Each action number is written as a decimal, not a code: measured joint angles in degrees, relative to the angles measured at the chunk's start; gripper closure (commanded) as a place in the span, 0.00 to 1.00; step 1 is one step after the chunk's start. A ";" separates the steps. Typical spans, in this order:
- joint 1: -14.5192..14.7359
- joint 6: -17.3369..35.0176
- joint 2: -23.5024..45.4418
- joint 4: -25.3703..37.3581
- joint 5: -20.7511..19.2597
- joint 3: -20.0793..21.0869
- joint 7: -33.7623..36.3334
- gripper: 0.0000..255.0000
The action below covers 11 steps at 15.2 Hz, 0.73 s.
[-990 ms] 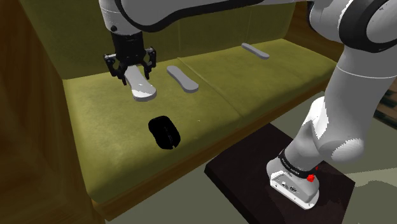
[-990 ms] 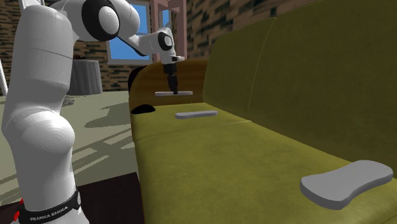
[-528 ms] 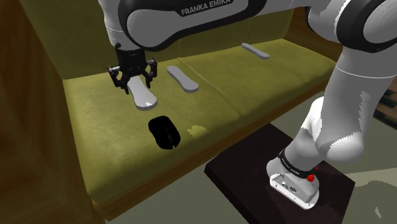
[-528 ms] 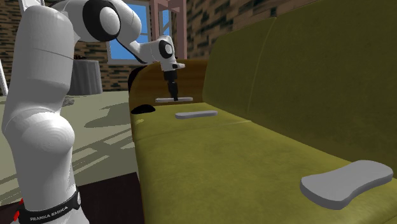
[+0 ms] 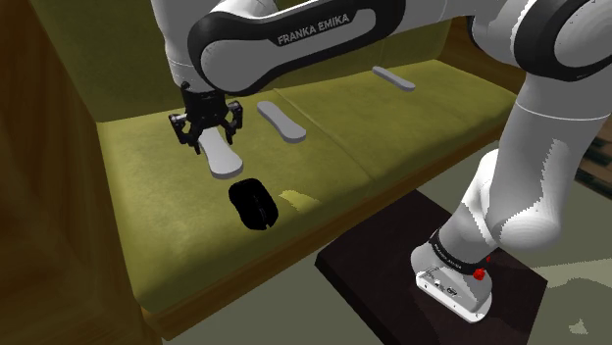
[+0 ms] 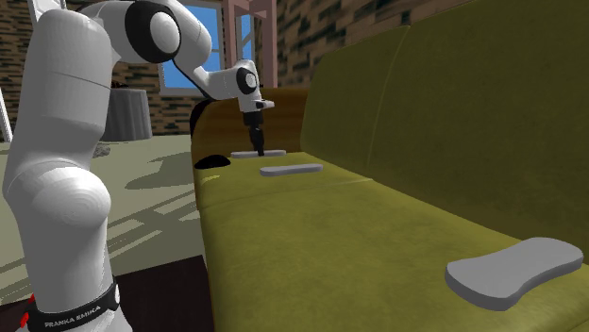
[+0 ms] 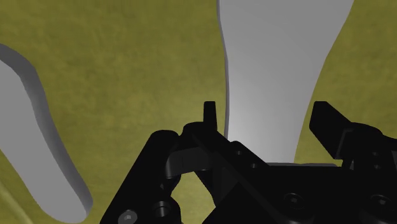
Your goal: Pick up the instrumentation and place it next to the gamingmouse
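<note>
**Stand** (image 5: 432,279): a dark brown box with a flat top, set at the sofa's front edge.

**Arm** (image 5: 530,147): glossy white shells and dark joints, with a small red knob on the foot. "FRANKA EMIKA" reads in white capitals on the black band of the link above the seat. The same words show on the black base collar in the second exterior view. The collar's lettering in the shoulder view is too small to read.

**Sofa** (image 5: 412,137): olive green with a mottled, cloth-like surface. It has two seat cushions with a seam between them and a brown armrest (image 5: 54,225) at the end.

**Mouse** (image 5: 253,204) (image 6: 213,161): matt black, a rounded hump with a groove down the middle. It lies on the seat toward the front edge.

**Gripper** (image 5: 208,135) (image 6: 257,143) (image 7: 267,118): black and angular, pointing down. The fingers (image 7: 210,114) stand wide apart, one on each side edge of the instrument's waist, clasping it.

**Instrument** (image 5: 222,160) (image 6: 271,151) (image 7: 280,57): a plain grey flat slab with rounded ends and a pinched middle, carrying no markings. It is held low over the seat, just behind the mouse and apart from it. Whether it touches the cushion cannot be told.

**Second slab** (image 5: 281,122) (image 6: 291,170) (image 7: 28,127): the same grey shape, lying flat on the seat by the seam, near the gripper.

**Third slab** (image 5: 393,78) (image 6: 514,272): also grey, lying well apart on the far cushion.

**Wall** (image 6: 311,33): brick pattern, with a blue window (image 6: 203,24).
</note>
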 measured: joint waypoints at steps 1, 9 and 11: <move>0.00 0.03 0.00 -0.03 0.00 0.00 0.01 1.00; 0.00 0.06 -0.02 -0.05 -0.01 0.00 0.01 0.00; 0.03 -0.67 -0.19 0.54 0.10 0.05 -0.10 0.00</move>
